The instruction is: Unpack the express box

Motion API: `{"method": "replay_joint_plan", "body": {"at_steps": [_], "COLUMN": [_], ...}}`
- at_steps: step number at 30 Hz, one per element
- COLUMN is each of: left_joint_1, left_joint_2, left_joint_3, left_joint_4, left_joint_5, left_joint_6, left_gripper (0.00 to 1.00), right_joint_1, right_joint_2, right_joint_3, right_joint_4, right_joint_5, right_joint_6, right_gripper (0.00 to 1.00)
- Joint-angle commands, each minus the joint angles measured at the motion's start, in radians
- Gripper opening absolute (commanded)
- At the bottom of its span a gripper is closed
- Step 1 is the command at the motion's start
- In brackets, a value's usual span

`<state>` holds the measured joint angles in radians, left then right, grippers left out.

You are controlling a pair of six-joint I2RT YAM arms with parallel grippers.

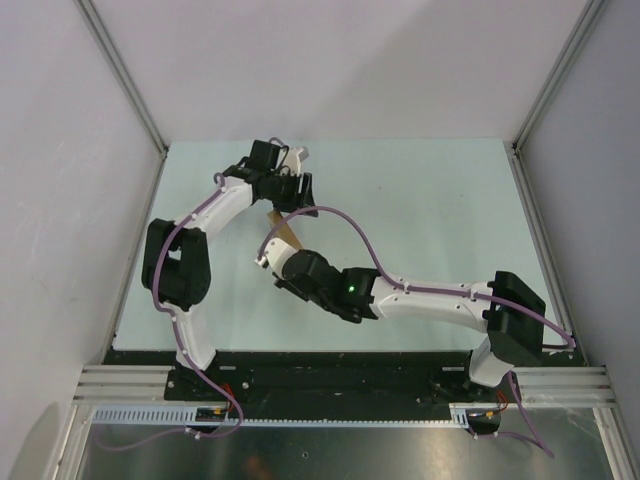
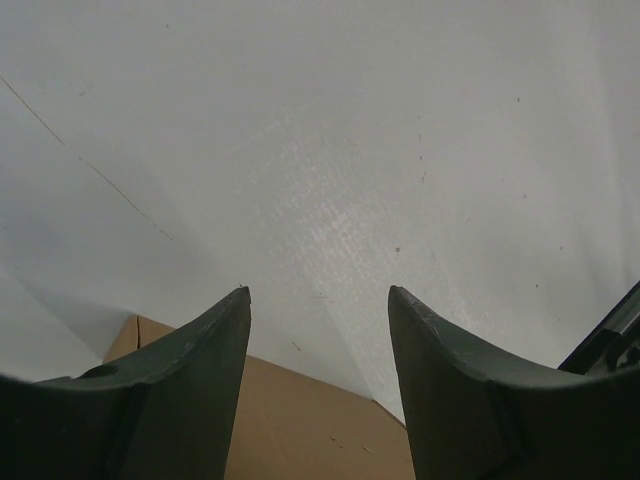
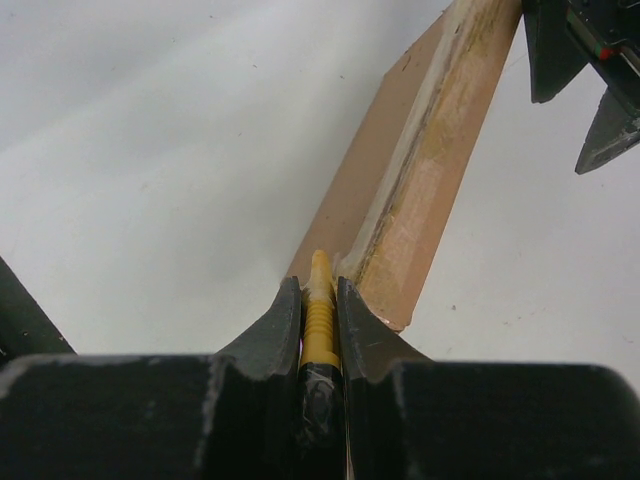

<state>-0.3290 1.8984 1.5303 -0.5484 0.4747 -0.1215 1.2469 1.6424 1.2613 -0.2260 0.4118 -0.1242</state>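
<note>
The express box (image 1: pixel 281 226) is a slim brown cardboard box lying mid-table between the two arms. In the right wrist view the express box (image 3: pixel 430 170) runs away from me with a pale taped seam along its top. My right gripper (image 3: pixel 319 283) is shut on a yellow utility knife (image 3: pixel 320 310), whose tip touches the box's near end at the seam. My left gripper (image 2: pixel 318 292) is open over the box's far end; brown cardboard (image 2: pixel 300 420) shows low between its fingers. Its dark fingers (image 3: pixel 605 125) hang to the right of the box's far end.
The pale table (image 1: pixel 420 200) is ringed by white walls with metal posts (image 1: pixel 125 75) at the back corners. Both arms meet near the middle-left, left gripper (image 1: pixel 293 192) beyond the box, right gripper (image 1: pixel 272 252) in front. A purple cable (image 1: pixel 345 218) arches over the right arm.
</note>
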Motion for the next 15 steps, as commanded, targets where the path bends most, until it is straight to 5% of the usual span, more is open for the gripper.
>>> {"method": "replay_joint_plan", "body": {"at_steps": [1, 15], "left_joint_1": [-0.002, -0.002], "left_joint_2": [0.019, 0.014], "left_joint_3": [0.022, -0.024], "left_joint_4": [-0.010, -0.025], "left_joint_5": [0.010, 0.019], "left_joint_6": [0.040, 0.056], "left_gripper": [0.63, 0.62], "right_joint_1": [-0.021, -0.154], "right_joint_2": [-0.020, -0.053], "right_joint_3": [0.018, -0.045], "right_joint_4": [0.011, 0.007], "right_joint_5": [0.027, 0.028], "right_joint_6": [0.020, 0.070], "right_gripper": [0.00, 0.00]}}
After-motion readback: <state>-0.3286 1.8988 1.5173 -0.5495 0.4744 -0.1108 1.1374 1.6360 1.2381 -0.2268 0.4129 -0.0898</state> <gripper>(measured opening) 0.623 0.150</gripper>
